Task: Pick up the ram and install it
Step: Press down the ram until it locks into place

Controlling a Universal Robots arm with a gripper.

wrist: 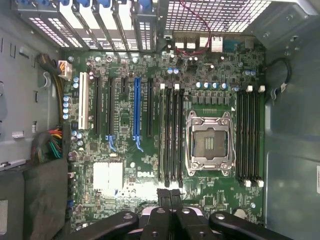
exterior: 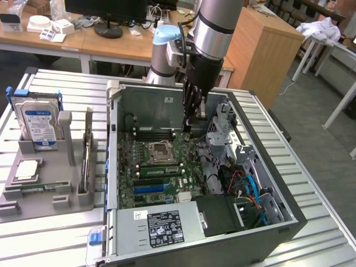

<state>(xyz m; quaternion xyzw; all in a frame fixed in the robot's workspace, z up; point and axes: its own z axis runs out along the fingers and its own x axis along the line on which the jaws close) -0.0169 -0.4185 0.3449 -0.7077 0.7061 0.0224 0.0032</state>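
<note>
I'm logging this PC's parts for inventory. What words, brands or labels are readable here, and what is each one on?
"DELL": white print on the motherboard, seen in the wrist view.
power supply label: print too small to read.
hard drive label, blue and white: blurred, unreadable.
sticker on the case's inner wall: unreadable.

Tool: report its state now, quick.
Tool: closed, holding nothing, poised just over the motherboard.
</note>
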